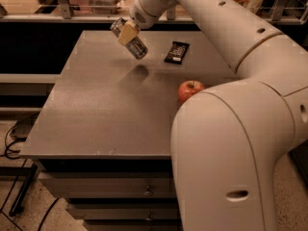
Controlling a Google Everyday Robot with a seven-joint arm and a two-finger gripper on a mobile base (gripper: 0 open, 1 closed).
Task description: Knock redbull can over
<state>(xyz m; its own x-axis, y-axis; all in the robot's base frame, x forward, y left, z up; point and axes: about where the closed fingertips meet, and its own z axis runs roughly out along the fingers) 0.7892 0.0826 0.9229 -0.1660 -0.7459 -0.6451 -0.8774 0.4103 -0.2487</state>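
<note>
The redbull can [138, 49] is a slim silver-and-blue can. It hangs tilted in the air above the far middle of the grey table [96, 119], with its lower end pointing down and to the right. Its shadow lies on the tabletop just below it. My gripper [126, 32] reaches in from the upper right and is starting to open around the can's upper half. A tan finger pad [128, 32] lies across the can. The can does not touch the table.
A red apple [190, 90] sits on the table's right side, next to my white arm. A flat dark candy-bar wrapper [176, 52] lies at the far right of the can. Drawers sit under the tabletop. Cables lie on the floor at left.
</note>
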